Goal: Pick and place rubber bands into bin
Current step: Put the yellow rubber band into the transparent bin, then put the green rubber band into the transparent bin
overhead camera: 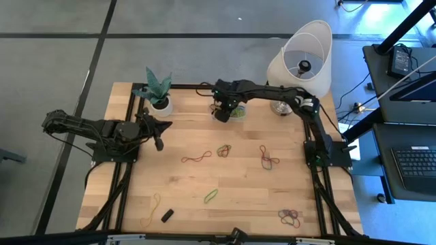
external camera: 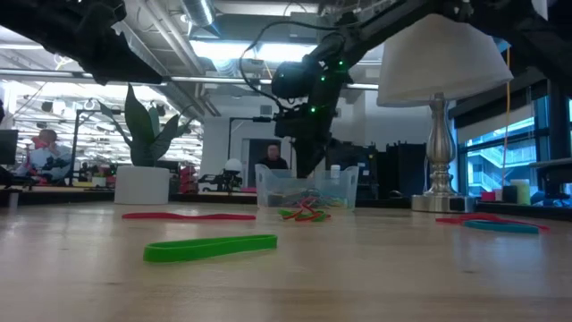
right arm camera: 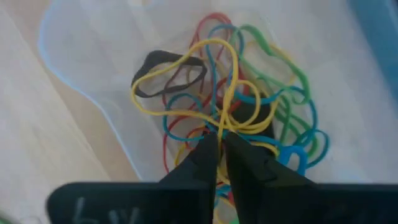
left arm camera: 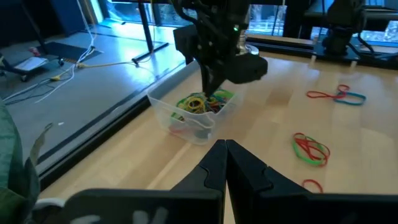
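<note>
Right gripper (right arm camera: 219,140) is down in the small clear plastic bin (right arm camera: 81,74), fingers nearly together around a yellow loop of the tangled colourful rubber bands (right arm camera: 249,118). Left gripper (left arm camera: 225,152) waits pressed shut near the potted plant (overhead camera: 158,88).

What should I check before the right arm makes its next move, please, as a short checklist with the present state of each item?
1. Right end effector over the bin: ok, it hangs inside the bin.
2. Yellow band released: cannot tell; it runs right to the fingertips, which stand almost together.
3. Bin upright on the table: ok.
4. Bands left on the table: not ok; the green band, a red band and others lie outside.
5. Left end effector out of the way: ok, shut and waiting apart from the bin.
</note>
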`<state>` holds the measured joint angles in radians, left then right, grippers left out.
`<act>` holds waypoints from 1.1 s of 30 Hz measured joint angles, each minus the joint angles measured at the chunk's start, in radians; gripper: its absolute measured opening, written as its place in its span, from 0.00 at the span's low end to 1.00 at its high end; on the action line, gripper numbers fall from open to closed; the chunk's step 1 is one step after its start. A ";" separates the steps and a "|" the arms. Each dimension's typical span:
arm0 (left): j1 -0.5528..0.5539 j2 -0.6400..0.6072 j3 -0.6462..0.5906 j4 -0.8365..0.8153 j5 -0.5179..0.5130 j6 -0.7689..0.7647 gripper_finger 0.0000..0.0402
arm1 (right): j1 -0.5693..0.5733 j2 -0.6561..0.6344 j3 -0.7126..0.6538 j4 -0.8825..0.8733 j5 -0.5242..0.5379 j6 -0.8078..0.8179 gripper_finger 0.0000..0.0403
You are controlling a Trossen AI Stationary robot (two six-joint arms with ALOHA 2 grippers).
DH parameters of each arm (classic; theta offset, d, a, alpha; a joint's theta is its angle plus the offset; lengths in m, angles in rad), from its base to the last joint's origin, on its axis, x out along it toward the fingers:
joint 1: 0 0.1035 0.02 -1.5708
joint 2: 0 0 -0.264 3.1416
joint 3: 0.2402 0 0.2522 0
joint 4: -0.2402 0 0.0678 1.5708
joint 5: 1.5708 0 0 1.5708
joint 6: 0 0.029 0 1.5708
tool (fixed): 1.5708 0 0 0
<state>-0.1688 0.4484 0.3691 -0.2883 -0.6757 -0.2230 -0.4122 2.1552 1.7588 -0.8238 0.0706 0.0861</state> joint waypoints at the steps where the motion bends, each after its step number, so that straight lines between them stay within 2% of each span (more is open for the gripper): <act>1: 0.000 0.000 0.000 0.000 -0.004 0.000 0.01 | -0.002 0.002 0.000 -0.001 -0.010 0.007 0.11; 4: 0.000 0.000 0.000 -0.002 -0.008 0.000 0.01 | -0.009 0.000 0.000 0.001 -0.044 0.010 0.16; 14: 0.000 0.000 0.000 -0.029 -0.013 0.000 0.01 | -0.026 -0.037 0.006 -0.007 -0.041 0.017 0.31; 19: 0.000 0.000 0.000 -0.030 -0.010 0.000 0.01 | -0.026 -0.042 0.007 -0.008 -0.047 0.101 0.36; 22: 0.000 0.000 0.000 -0.030 0.014 0.001 0.01 | -0.026 -0.042 0.007 -0.005 -0.094 0.173 0.38; 29: 0.000 0.000 0.000 -0.030 0.102 0.035 0.01 | -0.021 -0.042 0.007 -0.009 -0.091 0.302 0.39; 33: 0.000 0.000 0.000 -0.030 0.187 0.035 0.01 | 0.033 -0.058 0.006 -0.013 -0.027 0.335 0.34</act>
<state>-0.1688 0.4484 0.3691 -0.3187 -0.4885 -0.1879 -0.3794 2.0971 1.7653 -0.8371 0.0439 0.4213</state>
